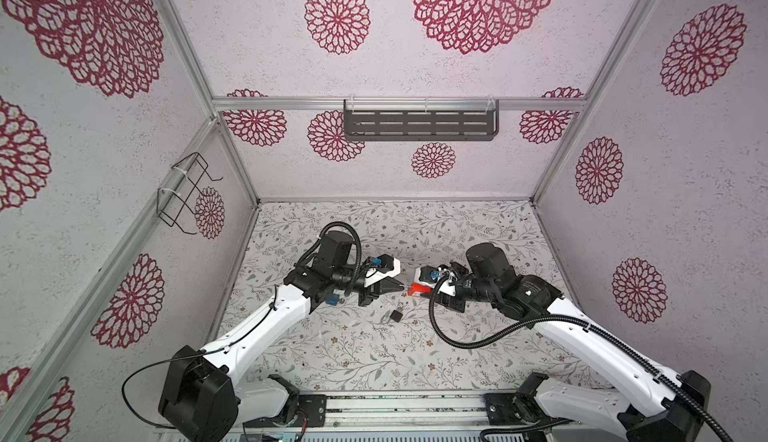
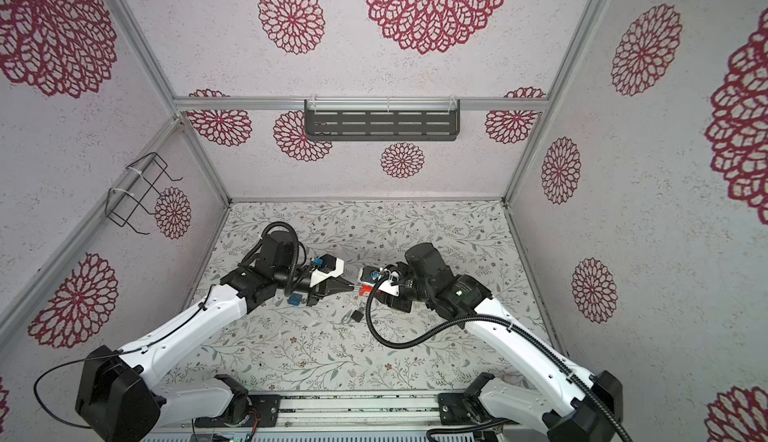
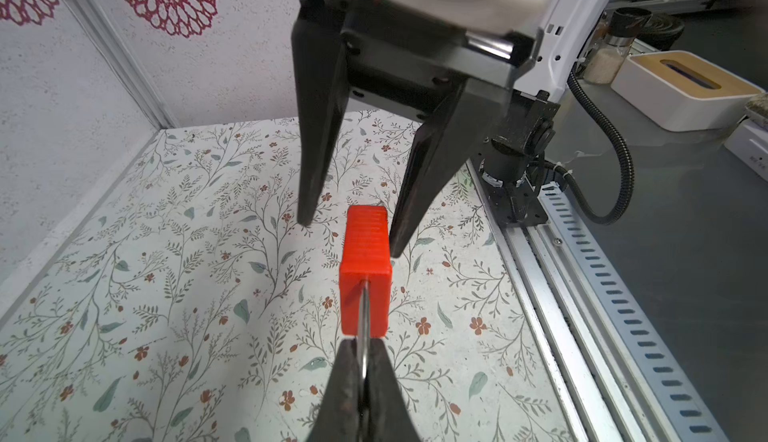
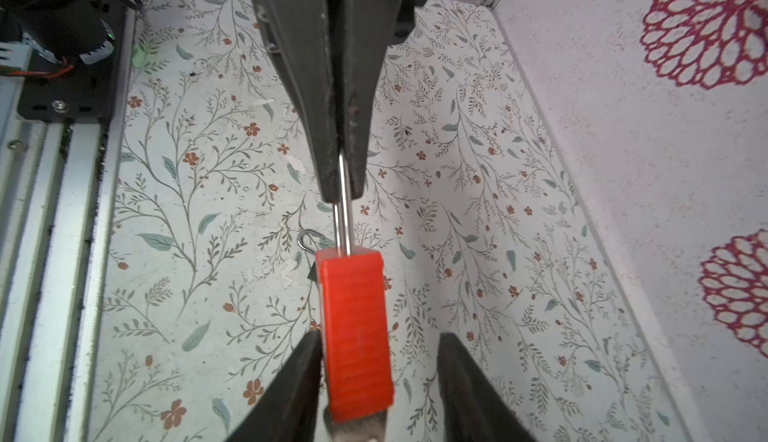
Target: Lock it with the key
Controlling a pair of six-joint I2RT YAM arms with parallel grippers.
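left wrist view: left gripper (image 3: 363,346) is clamped tight on the thin metal blade of the key (image 3: 365,286), holding it above the mat (image 1: 457,348). beyond it, right gripper (image 3: 350,237) stands parted astride the ribbed red plastic handle, one finger against its side, the other apart. below, the floral mat lies bare out to the walls.

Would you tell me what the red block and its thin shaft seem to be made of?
The red block looks like matte plastic, possibly printed, given fine ridges across its faces. The thin shaft looks like bare metal, silvery with a bright sheen.
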